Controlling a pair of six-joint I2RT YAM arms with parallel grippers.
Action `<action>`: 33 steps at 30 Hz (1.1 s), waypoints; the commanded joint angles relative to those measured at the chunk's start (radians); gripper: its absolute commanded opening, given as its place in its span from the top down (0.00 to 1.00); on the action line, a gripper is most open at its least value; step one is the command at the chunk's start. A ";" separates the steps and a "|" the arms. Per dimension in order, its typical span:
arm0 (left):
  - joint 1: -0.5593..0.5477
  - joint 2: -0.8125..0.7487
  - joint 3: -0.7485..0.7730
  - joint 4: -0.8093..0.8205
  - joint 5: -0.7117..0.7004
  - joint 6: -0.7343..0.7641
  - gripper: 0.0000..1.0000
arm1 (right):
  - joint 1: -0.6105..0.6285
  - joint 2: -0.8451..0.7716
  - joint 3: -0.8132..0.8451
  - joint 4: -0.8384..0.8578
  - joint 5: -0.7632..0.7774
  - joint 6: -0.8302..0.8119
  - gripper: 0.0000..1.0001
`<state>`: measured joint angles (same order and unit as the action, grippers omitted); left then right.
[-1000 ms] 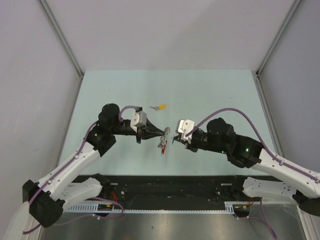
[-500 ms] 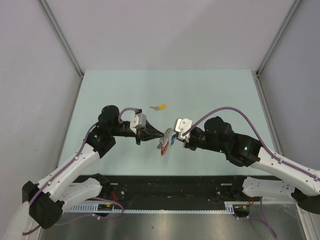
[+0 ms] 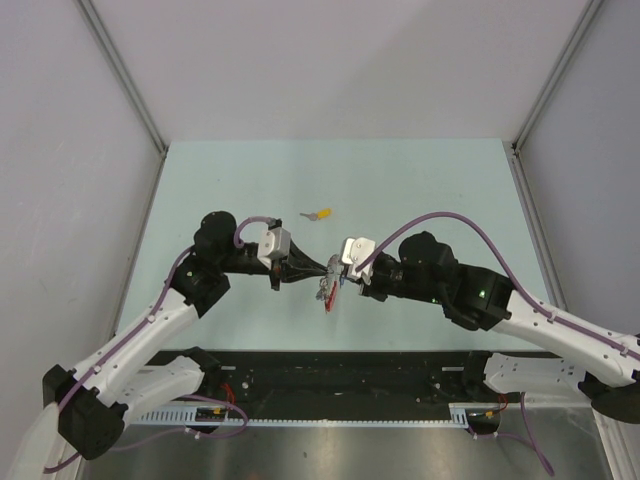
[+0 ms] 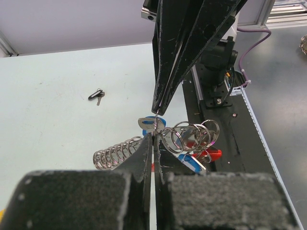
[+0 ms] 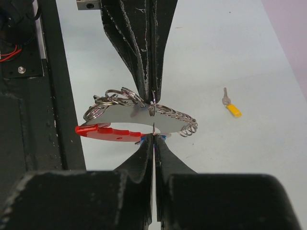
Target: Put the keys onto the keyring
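Above the table (image 3: 420, 190) the left gripper (image 4: 153, 143), clamped on the keyring (image 5: 151, 109), faces the right gripper (image 5: 153, 143) tip to tip, whose closed fingers pinch the blue-capped key (image 4: 146, 122) right against the ring.

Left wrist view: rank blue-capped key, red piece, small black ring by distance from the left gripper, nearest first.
1. blue-capped key: centre, right at the left gripper fingertips.
2. red piece: lower right, by the silver rings.
3. small black ring: upper left, far out on the table.
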<state>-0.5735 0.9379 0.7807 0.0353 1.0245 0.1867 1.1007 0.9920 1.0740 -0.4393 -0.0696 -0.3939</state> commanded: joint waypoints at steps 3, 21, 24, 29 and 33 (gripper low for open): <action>0.004 -0.017 0.000 0.032 0.023 0.022 1.00 | 0.011 -0.001 0.050 0.028 -0.016 -0.002 1.00; 0.004 -0.017 -0.001 0.038 0.039 0.017 1.00 | 0.014 -0.001 0.050 0.036 -0.001 0.000 1.00; 0.004 -0.016 0.000 0.037 0.040 0.017 1.00 | 0.014 0.000 0.050 0.039 -0.001 -0.002 1.00; 0.004 -0.014 0.000 0.035 0.043 0.017 1.00 | 0.016 0.000 0.050 0.040 0.001 -0.002 1.00; 0.004 -0.014 0.000 0.037 0.042 0.019 1.00 | 0.016 0.004 0.050 0.044 0.004 -0.002 1.00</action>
<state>-0.5735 0.9379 0.7795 0.0357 1.0298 0.1856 1.1099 0.9947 1.0760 -0.4355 -0.0761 -0.3943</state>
